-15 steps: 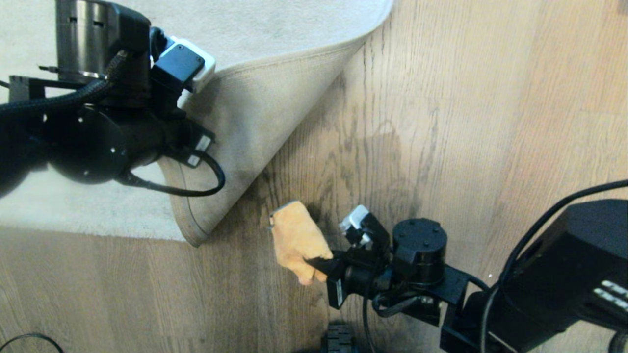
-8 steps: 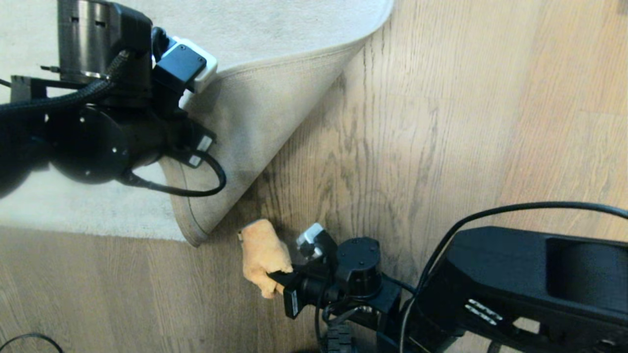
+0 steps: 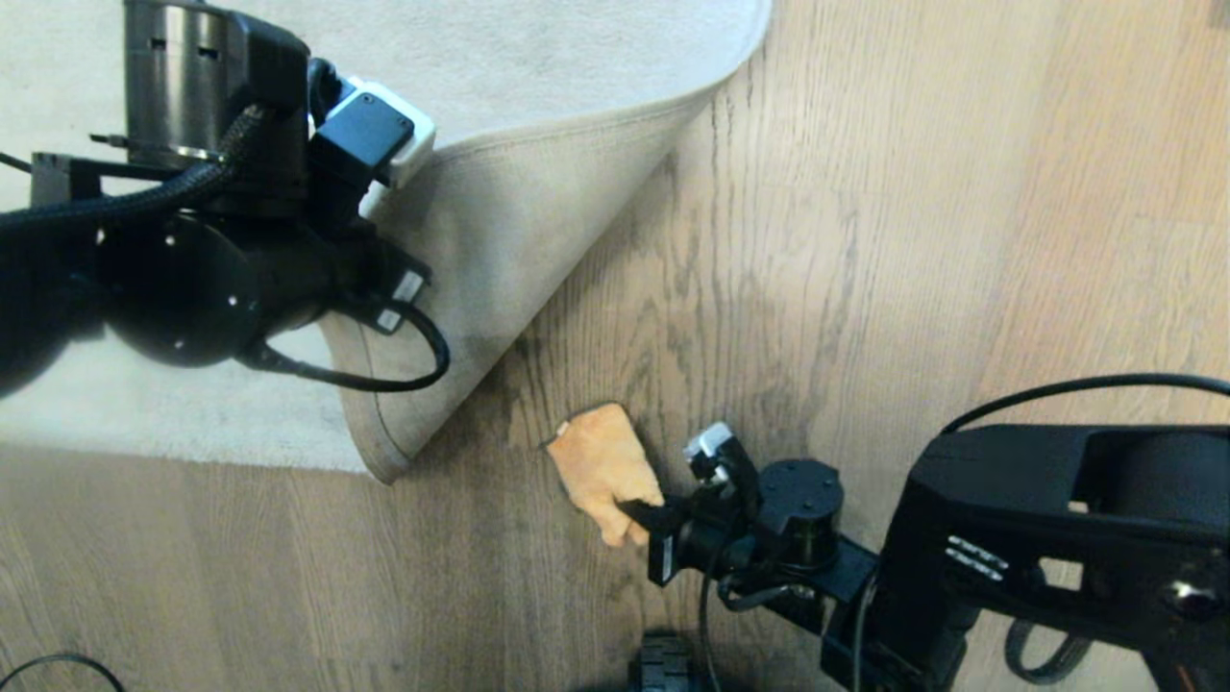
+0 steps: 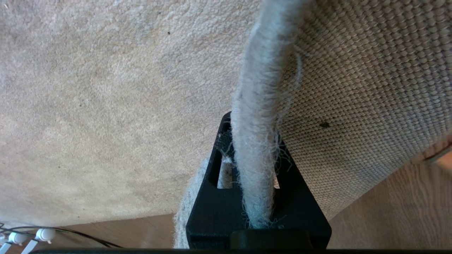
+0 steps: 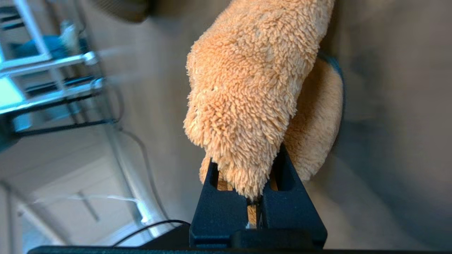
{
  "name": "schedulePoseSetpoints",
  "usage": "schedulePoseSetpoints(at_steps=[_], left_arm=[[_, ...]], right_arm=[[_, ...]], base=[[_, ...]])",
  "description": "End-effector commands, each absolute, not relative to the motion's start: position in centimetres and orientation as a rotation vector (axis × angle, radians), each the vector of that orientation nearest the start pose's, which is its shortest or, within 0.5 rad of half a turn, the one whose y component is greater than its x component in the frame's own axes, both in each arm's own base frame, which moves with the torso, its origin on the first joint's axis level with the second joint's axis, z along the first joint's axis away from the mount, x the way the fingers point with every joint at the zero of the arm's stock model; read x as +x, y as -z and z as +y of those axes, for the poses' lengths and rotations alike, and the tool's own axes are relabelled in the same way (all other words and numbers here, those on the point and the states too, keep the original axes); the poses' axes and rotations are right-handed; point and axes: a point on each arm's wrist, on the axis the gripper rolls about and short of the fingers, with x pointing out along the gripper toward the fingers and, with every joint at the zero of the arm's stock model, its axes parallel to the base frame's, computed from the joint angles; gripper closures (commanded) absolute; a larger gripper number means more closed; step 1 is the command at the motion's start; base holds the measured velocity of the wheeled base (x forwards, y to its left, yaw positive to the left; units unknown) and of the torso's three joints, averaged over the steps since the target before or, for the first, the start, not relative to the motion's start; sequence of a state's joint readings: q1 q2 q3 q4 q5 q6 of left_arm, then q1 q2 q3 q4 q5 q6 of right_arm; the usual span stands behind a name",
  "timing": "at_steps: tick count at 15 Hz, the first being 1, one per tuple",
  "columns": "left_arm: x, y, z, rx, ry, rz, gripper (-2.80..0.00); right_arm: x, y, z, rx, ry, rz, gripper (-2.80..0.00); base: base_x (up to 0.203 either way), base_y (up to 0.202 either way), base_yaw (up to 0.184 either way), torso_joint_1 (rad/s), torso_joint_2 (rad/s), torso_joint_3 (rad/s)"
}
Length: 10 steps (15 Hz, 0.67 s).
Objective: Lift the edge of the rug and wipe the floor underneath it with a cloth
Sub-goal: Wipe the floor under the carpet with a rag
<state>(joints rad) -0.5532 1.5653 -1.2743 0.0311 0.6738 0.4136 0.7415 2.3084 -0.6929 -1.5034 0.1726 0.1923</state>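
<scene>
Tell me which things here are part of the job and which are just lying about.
Part of the job:
rug edge, shut in left gripper
cloth, shut in right gripper
floor

Lying about:
black cable on the floor

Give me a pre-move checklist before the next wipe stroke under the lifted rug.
1. Left end effector clamped on the rug edge: ok.
2. Rug corner folded back, beige backing showing: ok.
3. Right end effector shut on the cloth: ok.
4. Cloth on the exposed floor, clear of the rug: ok.
5. Cloth pressed flat against the floor: cannot tell.
6. Floor under the fold fully wiped: cannot tell; dark streaks show by the fold.
</scene>
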Motion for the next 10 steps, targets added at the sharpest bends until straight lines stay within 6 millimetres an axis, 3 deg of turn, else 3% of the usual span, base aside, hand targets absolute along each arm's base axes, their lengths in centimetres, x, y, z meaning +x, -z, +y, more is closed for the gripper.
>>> schedulePoseSetpoints(at_steps=[1,4,6,8,10], left_arm=[[24.5,-29.2,-13.5,0.597,-0.066,0.284,0.0],[24.4,-29.2,-13.6,0.597,-0.062,0.282,0.0],[24.4,-29.2,-13.6,0.596,-0.06,0.282,0.0],[24.4,-29.3,-13.6,0.595,-0.062,0.28,0.0],[24.5,-29.2,-13.7,0.596,-0.06,0.282,0.0]], right_arm=[[27.0,-6.9,22.2,0.169,-0.843,0.127,0.0],[26.1,-9.6,18.5,0.175,-0.774,0.096,0.0],[24.8,-10.0,16.4,0.156,-0.738,0.113,0.0],[23.5,-10.5,15.3,0.148,-0.728,0.116,0.0],[23.1,-10.5,15.8,0.145,-0.753,0.114,0.0]], base=[[0.0,0.0,0.0,0.0,0.0,0.0],[0.0,0.0,0.0,0.0,0.0,0.0],[0.0,0.0,0.0,0.0,0.0,0.0],[0.0,0.0,0.0,0.0,0.0,0.0],[0.0,0.0,0.0,0.0,0.0,0.0]])
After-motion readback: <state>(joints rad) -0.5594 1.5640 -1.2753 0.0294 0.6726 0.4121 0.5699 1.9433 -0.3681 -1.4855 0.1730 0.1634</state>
